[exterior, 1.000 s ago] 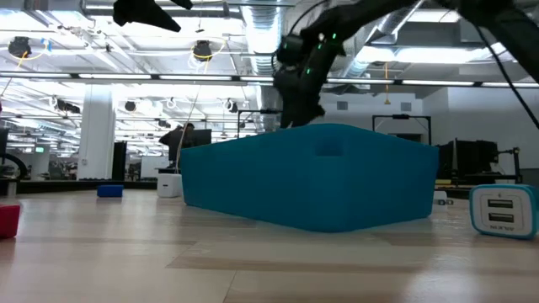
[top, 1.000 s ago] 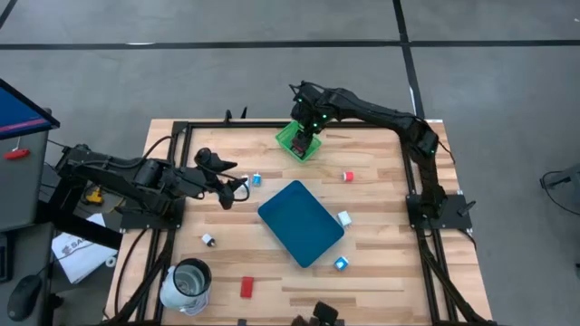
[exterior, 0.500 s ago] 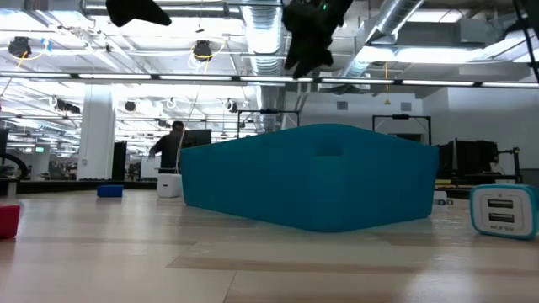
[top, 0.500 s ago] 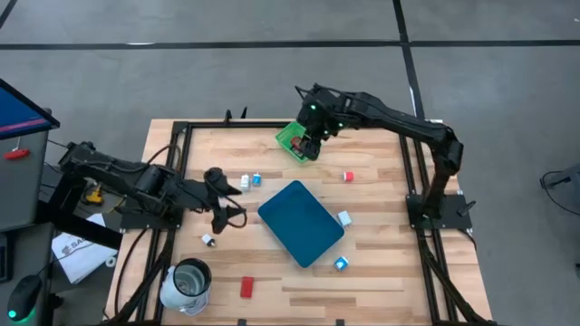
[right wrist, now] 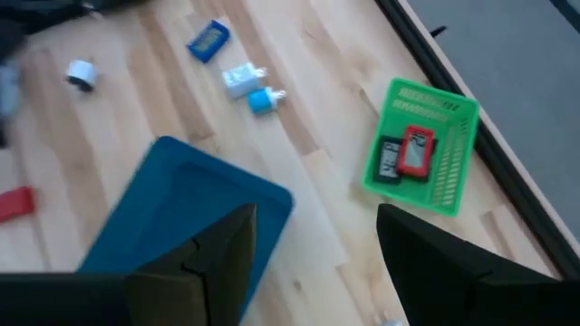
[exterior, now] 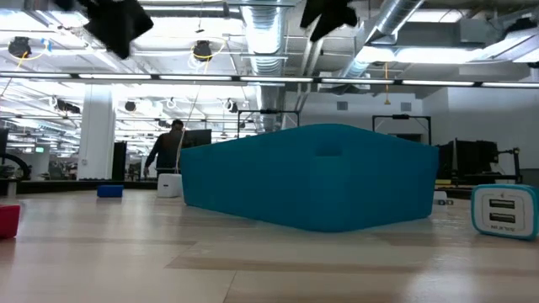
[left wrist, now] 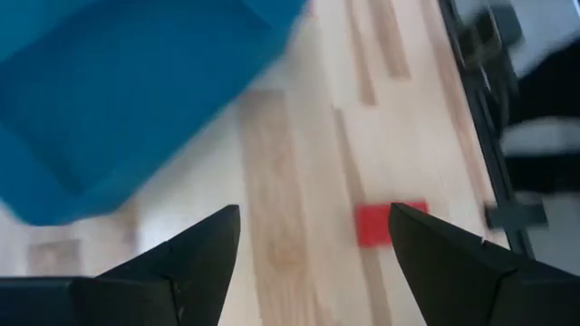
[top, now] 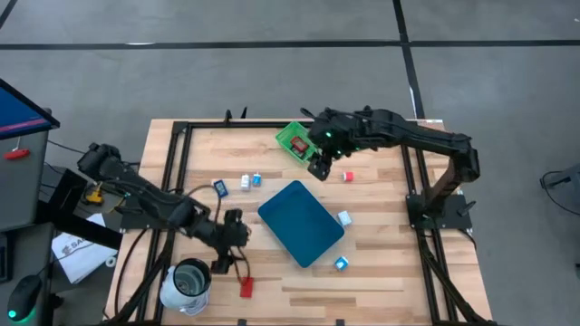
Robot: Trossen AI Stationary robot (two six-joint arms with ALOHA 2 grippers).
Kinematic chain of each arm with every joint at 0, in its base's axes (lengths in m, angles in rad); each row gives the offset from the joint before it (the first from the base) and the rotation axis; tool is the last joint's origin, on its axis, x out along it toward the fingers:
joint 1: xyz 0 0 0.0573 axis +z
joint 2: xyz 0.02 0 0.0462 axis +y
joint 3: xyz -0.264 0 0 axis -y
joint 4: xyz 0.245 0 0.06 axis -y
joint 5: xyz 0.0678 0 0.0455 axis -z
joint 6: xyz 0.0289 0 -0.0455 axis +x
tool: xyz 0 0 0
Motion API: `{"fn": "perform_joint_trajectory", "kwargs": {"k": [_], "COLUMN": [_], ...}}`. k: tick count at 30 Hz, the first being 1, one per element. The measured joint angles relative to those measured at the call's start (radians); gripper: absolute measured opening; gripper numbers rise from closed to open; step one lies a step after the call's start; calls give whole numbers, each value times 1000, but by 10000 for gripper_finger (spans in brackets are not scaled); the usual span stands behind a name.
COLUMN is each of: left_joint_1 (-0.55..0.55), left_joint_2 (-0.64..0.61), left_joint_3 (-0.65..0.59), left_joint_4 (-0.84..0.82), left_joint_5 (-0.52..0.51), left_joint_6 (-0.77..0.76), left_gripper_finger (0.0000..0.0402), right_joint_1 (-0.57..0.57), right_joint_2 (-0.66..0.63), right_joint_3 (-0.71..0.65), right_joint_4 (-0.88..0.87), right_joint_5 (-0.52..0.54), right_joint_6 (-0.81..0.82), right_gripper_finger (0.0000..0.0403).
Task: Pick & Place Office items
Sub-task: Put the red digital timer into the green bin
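Small office items lie scattered on the wooden table. A red piece [top: 246, 287] sits near the near edge, and my open left gripper [top: 234, 234] hovers above the table just short of it; the left wrist view shows this red piece [left wrist: 381, 224] beyond the left gripper [left wrist: 315, 210]. My open right gripper [top: 319, 166] hangs in the air between the green basket [top: 297, 140] and another red piece [top: 348, 176]. Two white-and-blue blocks [top: 344, 218] [top: 341, 263] lie beside the teal board [top: 301, 222]. The basket [right wrist: 421, 145] holds a red and a black piece.
A blue piece [top: 219, 188], a white one [top: 245, 184] and a blue-white one [top: 256, 180] lie left of the board's far corner. A metal cup [top: 186, 285] stands at the near left corner. A black frame rail [top: 181, 154] borders the table. A person walks far behind the table [exterior: 168, 147].
My left gripper has swung from beside the blue and white pieces toward the table's near edge, still nearing the red piece. My right gripper has risen from the green basket and drawn toward the near-right, off the basket.
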State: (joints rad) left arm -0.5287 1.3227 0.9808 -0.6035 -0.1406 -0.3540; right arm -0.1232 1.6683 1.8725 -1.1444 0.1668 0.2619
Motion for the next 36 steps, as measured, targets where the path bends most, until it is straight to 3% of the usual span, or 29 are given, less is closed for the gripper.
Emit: {"fn": "perform_joint_trajectory", "kwargs": {"k": [7,15,24,36], "left_joint_1": [-82,-62,-65,-122], "left_joint_2": [106,310,507,623], "left_joint_3": [121,302,501,522], "left_joint_4": [-10,-152,-274,-298], "left_joint_5": [9,52,150,163], "left_joint_6": [18,25,-77,-303], "left_gripper_finger": [310,357,369,370], "right_joint_1": [111,213,330,478], "right_joint_2": [-73,-132,-195,-244], "right_joint_3": [0,0,0,0], "right_joint_4": [-40,-83,-130,-187], "right_joint_5": [103,205,289,415], "right_joint_6": [108,175,210,282], "right_gripper_finger": [228,230,230,230]}}
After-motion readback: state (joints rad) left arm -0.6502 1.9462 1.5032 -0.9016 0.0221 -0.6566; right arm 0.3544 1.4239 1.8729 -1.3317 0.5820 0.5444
